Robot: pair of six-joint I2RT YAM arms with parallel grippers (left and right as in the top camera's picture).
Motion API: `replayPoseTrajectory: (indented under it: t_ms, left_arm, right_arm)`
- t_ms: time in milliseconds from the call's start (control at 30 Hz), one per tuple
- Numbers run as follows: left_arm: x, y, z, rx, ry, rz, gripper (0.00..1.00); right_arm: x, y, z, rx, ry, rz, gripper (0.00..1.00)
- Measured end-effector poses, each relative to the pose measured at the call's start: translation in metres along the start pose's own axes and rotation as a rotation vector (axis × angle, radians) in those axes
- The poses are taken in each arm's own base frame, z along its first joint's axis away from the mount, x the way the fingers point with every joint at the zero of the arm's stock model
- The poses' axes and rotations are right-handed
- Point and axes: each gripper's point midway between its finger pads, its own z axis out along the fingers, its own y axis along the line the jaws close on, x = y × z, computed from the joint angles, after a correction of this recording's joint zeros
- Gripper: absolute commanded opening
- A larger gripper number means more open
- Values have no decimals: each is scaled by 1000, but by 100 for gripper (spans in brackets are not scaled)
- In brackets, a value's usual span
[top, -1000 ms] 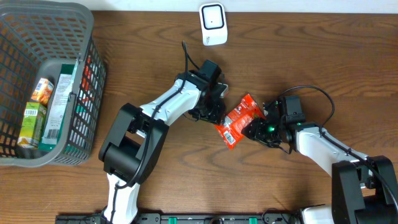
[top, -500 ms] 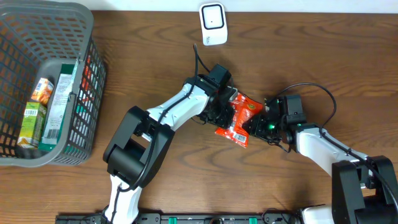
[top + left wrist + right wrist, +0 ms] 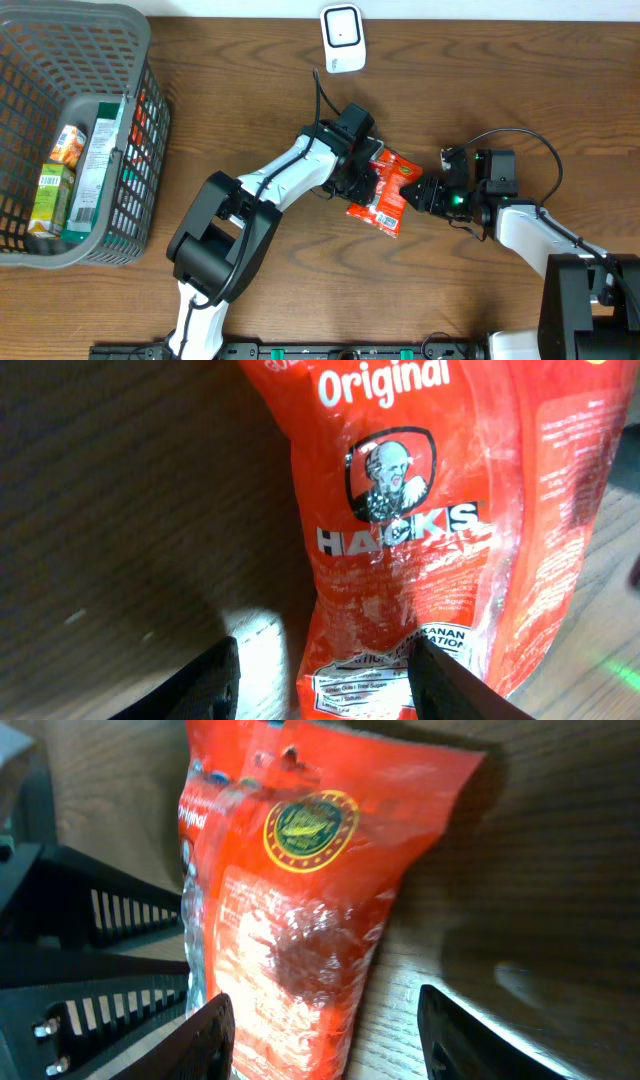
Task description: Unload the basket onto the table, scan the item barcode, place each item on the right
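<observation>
Overhead, the red packet [image 3: 385,195] lay on the table [image 3: 500,80] between the left claw [image 3: 368,185] and right claw [image 3: 425,193], both half open, holding nothing. A skewed pinch could crumple the film, spoiling the read at the scanner [image 3: 342,38].

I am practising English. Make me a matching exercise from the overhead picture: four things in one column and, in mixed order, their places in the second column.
Things:
1. red snack bag
2. white scanner
3. grey basket
4. right hand

Places:
a. far left of the table
b. middle of the table
c. just right of the bag
d. top edge of the picture

Pairs: 1-b, 2-d, 3-a, 4-c
</observation>
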Motion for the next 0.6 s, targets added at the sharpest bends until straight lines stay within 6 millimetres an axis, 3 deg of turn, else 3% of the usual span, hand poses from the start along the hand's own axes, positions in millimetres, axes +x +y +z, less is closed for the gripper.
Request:
replayPoseTrajectory:
  t_ms: [233,533,600]
  left_arm:
    - [-1,-2,1,0,-5,4,56]
    - [-5,-2,0,1,-19,8,56]
    - [-5,-1,0,1,-21,6,57]
  right_arm:
    - [9,0,9,60,22,-32,51]
    - [4,4,21,138,-20,-123,50]
    - [3,7,22,142,-31,-141,45]
